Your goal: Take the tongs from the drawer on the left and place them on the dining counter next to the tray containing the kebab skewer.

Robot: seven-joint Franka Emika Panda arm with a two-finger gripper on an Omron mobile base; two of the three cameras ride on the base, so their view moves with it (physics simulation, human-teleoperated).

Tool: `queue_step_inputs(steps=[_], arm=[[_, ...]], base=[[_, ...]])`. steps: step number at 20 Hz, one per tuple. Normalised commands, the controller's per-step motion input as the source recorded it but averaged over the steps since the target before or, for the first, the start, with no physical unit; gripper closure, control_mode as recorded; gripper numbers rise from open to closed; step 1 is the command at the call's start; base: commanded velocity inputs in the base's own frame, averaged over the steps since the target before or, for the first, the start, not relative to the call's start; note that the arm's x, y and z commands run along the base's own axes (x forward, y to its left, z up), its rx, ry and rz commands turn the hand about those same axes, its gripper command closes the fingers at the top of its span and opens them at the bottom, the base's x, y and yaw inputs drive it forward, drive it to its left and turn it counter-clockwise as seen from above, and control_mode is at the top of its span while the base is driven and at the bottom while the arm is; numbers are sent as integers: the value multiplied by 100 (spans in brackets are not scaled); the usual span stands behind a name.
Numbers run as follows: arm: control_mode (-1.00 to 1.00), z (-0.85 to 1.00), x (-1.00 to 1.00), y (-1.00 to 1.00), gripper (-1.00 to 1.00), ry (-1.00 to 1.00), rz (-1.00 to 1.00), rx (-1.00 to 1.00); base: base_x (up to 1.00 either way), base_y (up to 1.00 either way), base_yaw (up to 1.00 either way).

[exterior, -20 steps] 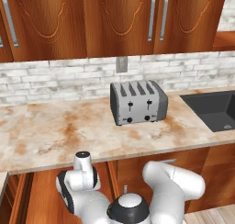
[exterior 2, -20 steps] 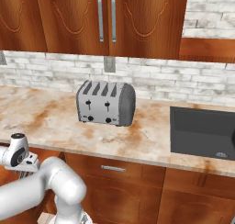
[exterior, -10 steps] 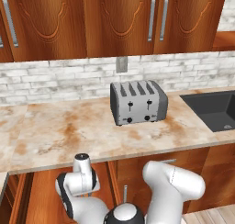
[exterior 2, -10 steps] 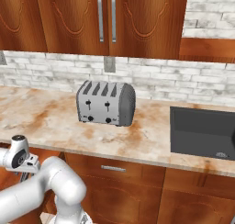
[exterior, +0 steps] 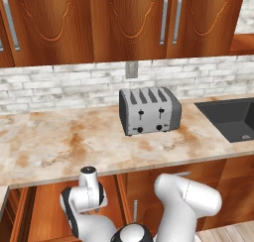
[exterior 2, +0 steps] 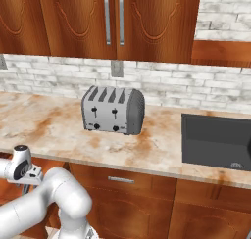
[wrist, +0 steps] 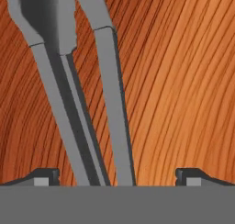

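Grey metal tongs lie on the reddish wooden floor of the drawer. Their two long arms run from the top left of the hand view down to the bottom middle. My gripper hangs just above them, open, with one dark fingertip on each side of the arms and nothing gripped. In the base views my white arm bends down below the front edge of the wall counter at its left end, and the hand is in front of that edge.
A grey four-slot toaster stands on the wall counter, with a dark sink to its right. Wooden wall cabinets hang above. A closed drawer with a short silver handle sits under the counter.
The arm has sunk slightly lower beside the counter edge. The jaws have stayed open.
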Motion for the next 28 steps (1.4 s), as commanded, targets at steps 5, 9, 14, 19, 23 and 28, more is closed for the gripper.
queue_step_inputs(steps=[5,9,14,19,23,28], arm=[[-100,0,0,0,100,3,0,0],[-100,0,0,0,100,1,0,0],[-100,21,-23,0,100,0,3,0],[-100,63,-45,2,100,1,8,0],[-100,72,-56,0,100,0,9,0],[-100,88,-56,-10,100,0,11,0]], base=[[0,0,0],[0,0,0],[0,0,0],[0,0,0],[0,0,0],[0,0,0]])
